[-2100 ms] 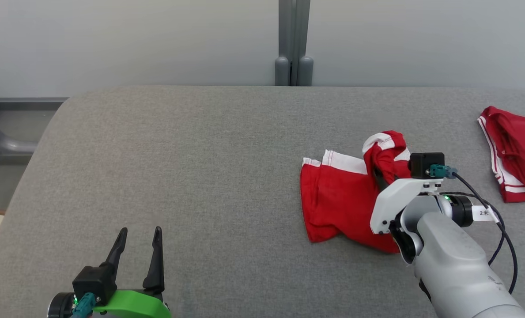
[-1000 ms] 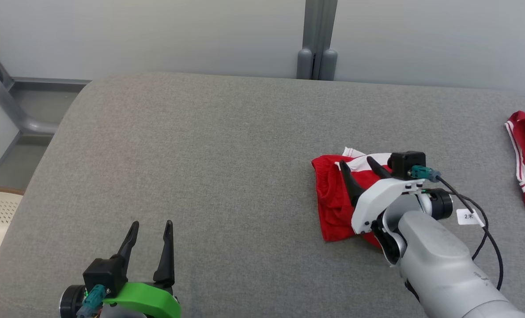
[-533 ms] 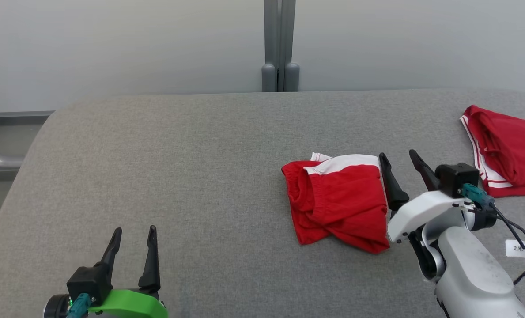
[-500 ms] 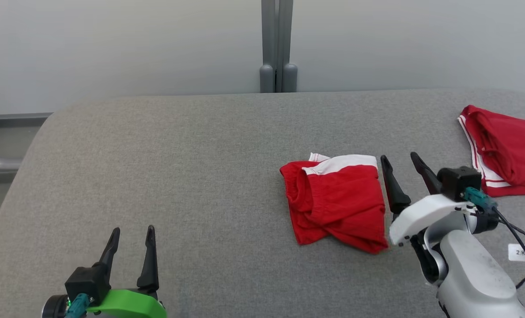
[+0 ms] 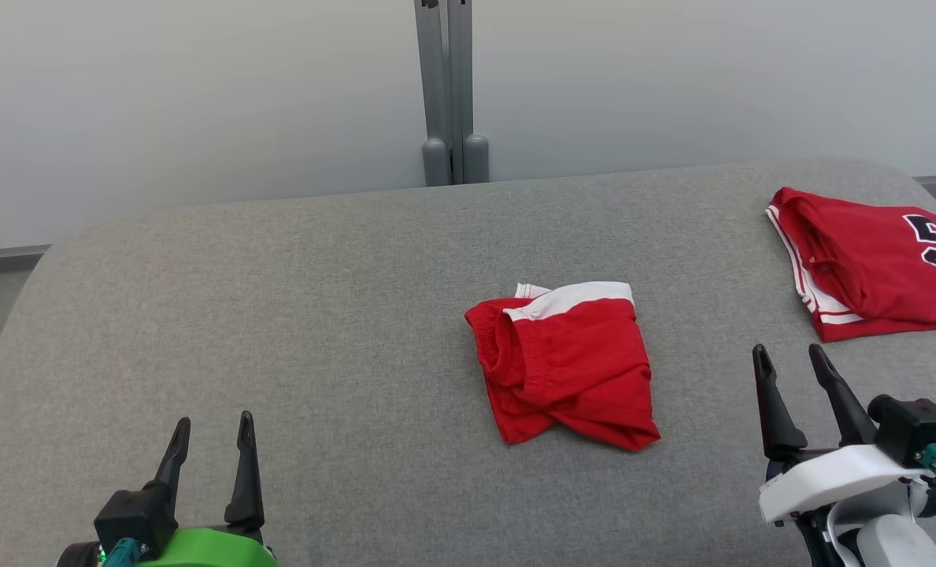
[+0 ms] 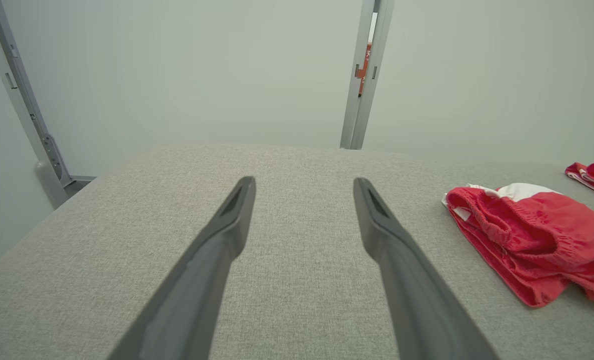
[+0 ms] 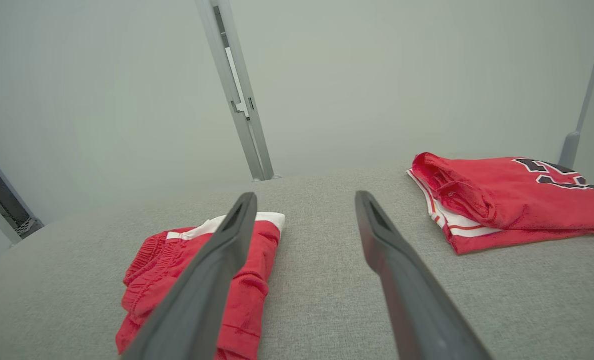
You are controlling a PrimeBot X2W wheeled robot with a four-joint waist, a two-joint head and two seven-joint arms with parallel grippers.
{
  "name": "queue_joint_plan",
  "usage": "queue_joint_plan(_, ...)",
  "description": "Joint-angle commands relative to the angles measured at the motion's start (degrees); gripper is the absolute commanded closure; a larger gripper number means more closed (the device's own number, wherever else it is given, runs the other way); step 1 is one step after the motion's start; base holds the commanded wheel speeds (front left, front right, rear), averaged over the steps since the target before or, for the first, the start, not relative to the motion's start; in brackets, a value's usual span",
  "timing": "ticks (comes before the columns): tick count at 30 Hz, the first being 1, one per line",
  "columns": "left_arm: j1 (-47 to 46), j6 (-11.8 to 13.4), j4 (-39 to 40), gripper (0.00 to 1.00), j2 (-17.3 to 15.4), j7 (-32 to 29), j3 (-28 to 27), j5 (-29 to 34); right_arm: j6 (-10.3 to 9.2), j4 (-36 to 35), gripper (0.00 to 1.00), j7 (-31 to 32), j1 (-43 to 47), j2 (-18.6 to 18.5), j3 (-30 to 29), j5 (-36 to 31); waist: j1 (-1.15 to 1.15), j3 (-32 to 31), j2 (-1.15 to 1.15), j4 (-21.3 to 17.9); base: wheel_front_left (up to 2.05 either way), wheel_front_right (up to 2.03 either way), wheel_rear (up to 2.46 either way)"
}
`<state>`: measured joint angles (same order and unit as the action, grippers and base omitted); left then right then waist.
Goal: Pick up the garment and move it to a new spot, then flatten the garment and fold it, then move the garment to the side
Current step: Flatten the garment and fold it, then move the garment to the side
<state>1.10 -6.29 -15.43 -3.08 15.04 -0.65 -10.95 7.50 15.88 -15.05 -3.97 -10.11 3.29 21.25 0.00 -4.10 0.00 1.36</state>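
The grey padded surface (image 5: 239,299) offered wide room across its left half, up to its rounded left edge. The folded red garment (image 5: 570,370) lay near the middle, well apart from a red jersey (image 5: 869,260) at the far right edge. The 2 grippers, right gripper (image 5: 787,352) and left gripper (image 5: 213,420), hovered at the front edge, jaws parted, holding nothing.
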Motion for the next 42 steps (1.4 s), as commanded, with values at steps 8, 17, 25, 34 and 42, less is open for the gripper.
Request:
queue_joint_plan(8, 1.0, -0.4, 0.3, 0.00, -0.4, 0.1, -0.2, 1.0, -0.05, -6.3, 0.00, -0.1, 5.3, 0.9, -0.8, -2.4, 0.00, -0.4, 0.00, -0.5, 0.00, 0.00, 0.00)
queue_joint_plan(17, 1.7, -0.5, 0.9, 0.00, -0.8, 0.1, -0.5, 1.9, -0.05, -7.9, 0.00, -0.1, 6.8, 2.5, 0.3, -5.7, 0.00, -0.8, 0.00, 0.4, 0.00, 0.00, 0.00)
queue_joint_plan(25, 1.9, -0.6, 0.9, 0.00, -0.9, 0.1, -0.2, 2.5, -0.05, -7.3, 0.00, -0.1, 6.5, 3.6, 0.2, -6.4, 0.00, -0.8, 0.00, 1.3, 0.00, 0.00, 0.00)
queue_joint_plan(34, 2.1, -0.5, 1.0, 0.00, -0.9, 0.1, -0.4, 2.7, -0.05, -7.4, 0.00, -0.1, 6.3, 4.5, 0.6, -6.9, 0.00, -1.0, 0.00, 1.6, 0.00, 0.00, 0.00)
queue_joint_plan(42, 2.0, -0.3, 1.0, 0.00, -0.7, 0.1, -0.3, 2.5, -0.05, -7.4, 0.00, -0.1, 6.4, 4.7, 0.7, -7.2, 0.00, -1.0, 0.00, 1.7, 0.00, 0.00, 0.00)
